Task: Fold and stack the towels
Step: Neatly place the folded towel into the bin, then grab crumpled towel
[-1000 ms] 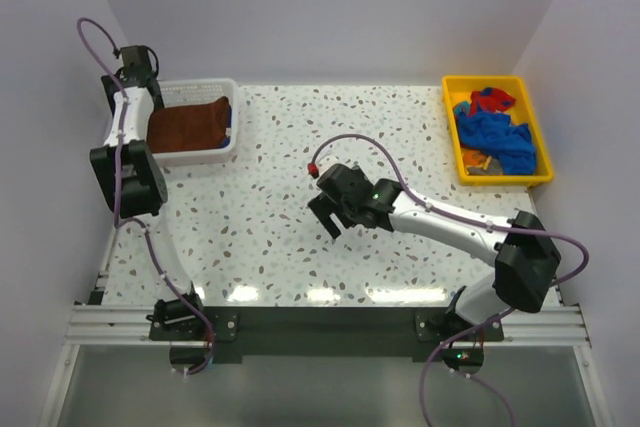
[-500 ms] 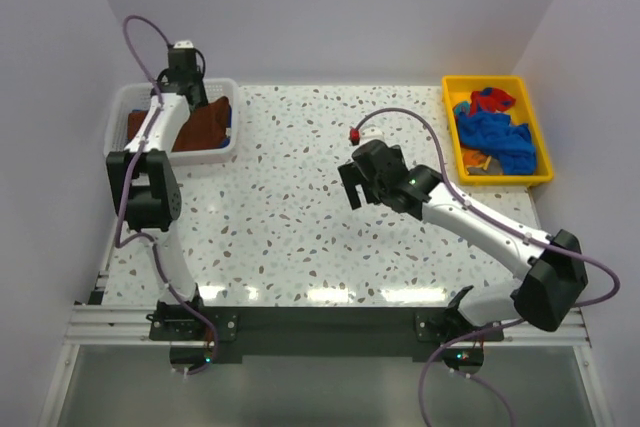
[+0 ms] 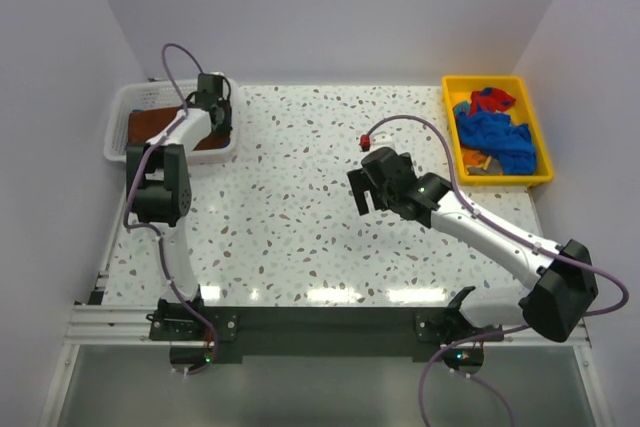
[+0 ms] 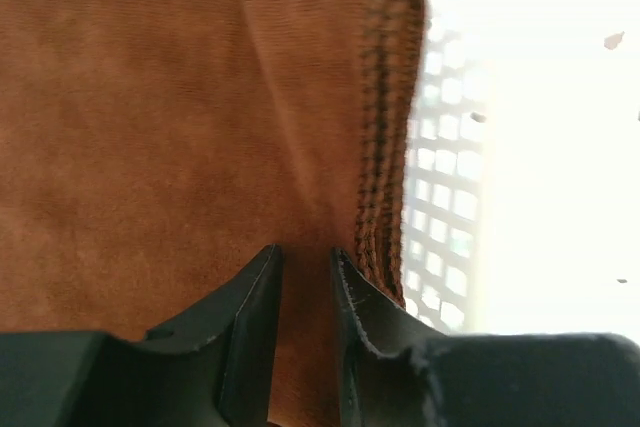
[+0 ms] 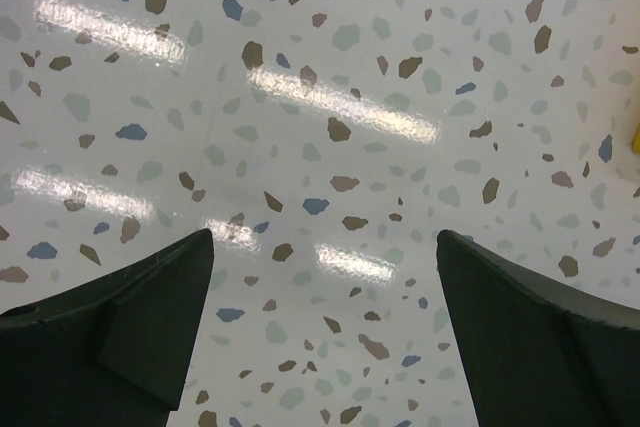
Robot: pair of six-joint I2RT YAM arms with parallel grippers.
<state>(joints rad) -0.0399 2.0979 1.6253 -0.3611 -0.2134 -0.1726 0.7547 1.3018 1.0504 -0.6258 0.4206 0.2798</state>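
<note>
A folded rust-brown towel (image 4: 150, 127) lies in the white lattice basket (image 3: 118, 112) at the back left; in the top view only a strip of this towel (image 3: 150, 125) shows beside the arm. My left gripper (image 4: 305, 252) hovers over the towel's stitched right edge. Its jaws stand close together with a narrow gap, and the cloth lies flat beneath them, not pinched. From above, the left gripper (image 3: 214, 112) is at the basket's right end. My right gripper (image 5: 325, 237) is wide open over bare table, and sits mid-table (image 3: 362, 187) in the top view. Crumpled blue towels (image 3: 495, 137) and a red one (image 3: 490, 100) fill the yellow tray (image 3: 447, 107).
The basket's lattice wall (image 4: 445, 197) stands just right of the left fingers. The yellow tray sits at the back right corner, with an orange scrap (image 3: 475, 160) near its front end. Speckled tabletop (image 3: 280, 197) stretches between basket and tray.
My left arm has swung right across the basket to its right end while its jaws narrowed. My right arm has drawn back and right, still open.
</note>
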